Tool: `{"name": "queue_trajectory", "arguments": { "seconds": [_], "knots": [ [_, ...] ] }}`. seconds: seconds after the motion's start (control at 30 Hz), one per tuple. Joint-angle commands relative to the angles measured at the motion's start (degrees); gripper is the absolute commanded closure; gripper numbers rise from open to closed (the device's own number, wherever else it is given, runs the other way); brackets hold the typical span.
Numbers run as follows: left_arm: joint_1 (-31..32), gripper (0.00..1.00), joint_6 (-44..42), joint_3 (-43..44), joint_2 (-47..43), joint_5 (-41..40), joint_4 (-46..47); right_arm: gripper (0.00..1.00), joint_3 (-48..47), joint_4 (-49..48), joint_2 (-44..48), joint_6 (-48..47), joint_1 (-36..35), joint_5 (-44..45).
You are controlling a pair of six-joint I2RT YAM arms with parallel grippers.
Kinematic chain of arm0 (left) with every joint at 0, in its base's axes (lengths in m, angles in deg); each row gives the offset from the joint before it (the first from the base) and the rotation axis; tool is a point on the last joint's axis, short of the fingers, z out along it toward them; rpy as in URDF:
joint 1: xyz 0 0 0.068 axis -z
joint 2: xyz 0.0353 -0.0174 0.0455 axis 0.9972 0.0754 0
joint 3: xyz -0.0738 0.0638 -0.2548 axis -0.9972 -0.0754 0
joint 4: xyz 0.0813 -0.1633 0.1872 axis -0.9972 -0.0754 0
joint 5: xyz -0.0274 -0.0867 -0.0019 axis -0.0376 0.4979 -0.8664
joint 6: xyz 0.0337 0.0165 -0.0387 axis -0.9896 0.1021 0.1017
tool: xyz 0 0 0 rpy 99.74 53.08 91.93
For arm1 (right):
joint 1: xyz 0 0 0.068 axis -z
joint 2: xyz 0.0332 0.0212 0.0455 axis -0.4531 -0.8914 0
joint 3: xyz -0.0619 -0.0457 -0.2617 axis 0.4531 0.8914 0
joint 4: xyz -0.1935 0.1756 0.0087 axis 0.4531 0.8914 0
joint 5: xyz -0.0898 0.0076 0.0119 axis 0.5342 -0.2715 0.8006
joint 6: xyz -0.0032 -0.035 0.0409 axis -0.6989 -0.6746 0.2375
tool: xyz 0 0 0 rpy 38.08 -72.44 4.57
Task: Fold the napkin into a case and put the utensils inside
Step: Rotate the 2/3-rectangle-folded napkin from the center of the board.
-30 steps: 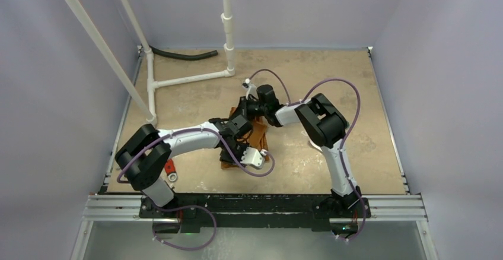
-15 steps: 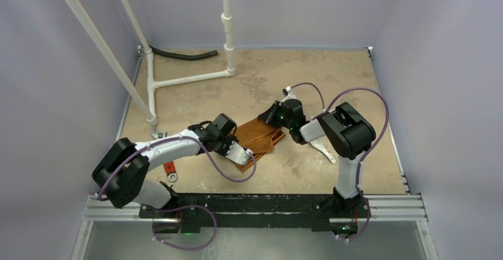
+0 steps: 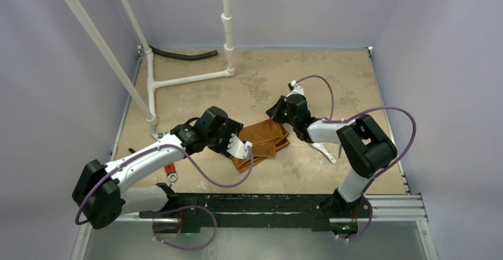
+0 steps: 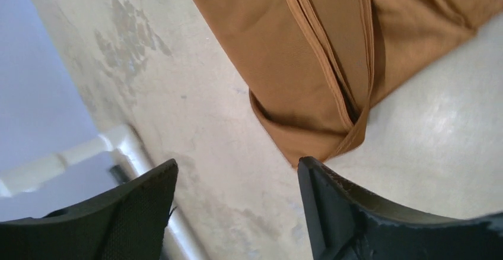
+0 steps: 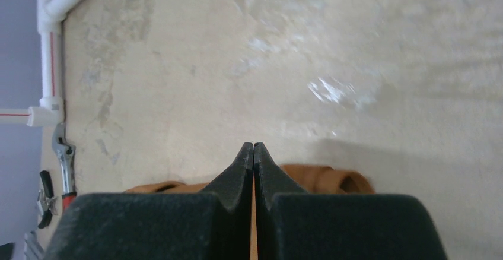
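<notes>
1. The napkin (image 3: 261,136): folded flat at mid-table, its long axis running from the left gripper (image 4: 237,165) toward the right gripper (image 5: 254,153).
2. Left gripper: jaws apart and empty, just beside the near corner — the closer arm.
3. Right gripper: jaws together, tips just past the far edge.

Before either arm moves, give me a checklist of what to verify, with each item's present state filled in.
1. Napkin folded in layers and lying flat on the table: ok.
2. Left gripper open, nothing between its jaws: ok.
3. Right gripper shut: ok. Whether it pinches the cloth: no.
4. Folded cloth has an open pocket to load: cannot tell.
5. Both utensils in view: not ok. Only a white one shows, right of the napkin and partly hidden by the right arm.
</notes>
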Motion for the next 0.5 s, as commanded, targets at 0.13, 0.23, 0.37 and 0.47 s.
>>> {"name": "queue_trajectory", "arguments": {
  "seconds": [0.13, 0.23, 0.37, 0.47],
  "knots": [
    [-7.3, 0.53, 36.7, 12.2, 12.7, 5.9, -0.8, 1.0, -6.4, 2.0, 0.4, -9.8, -1.1, -10.7],
    [-7.7, 0.6, 43.5, 12.3, 13.3, 7.5, -0.4, 1.0, -4.9, 2.0, 0.8, -9.9, -1.9, -15.3],
    [-7.7, 0.61, 49.9, 10.1, 13.7, 7.1, 2.0, 1.0, 0.8, 0.4, 2.3, -7.3, -3.6, -18.2],
    [-7.8, 0.62, 52.0, 10.7, 16.8, 7.5, 0.5, 1.0, 4.8, -0.6, 5.0, -6.3, -4.8, -17.8]
  ]
}}
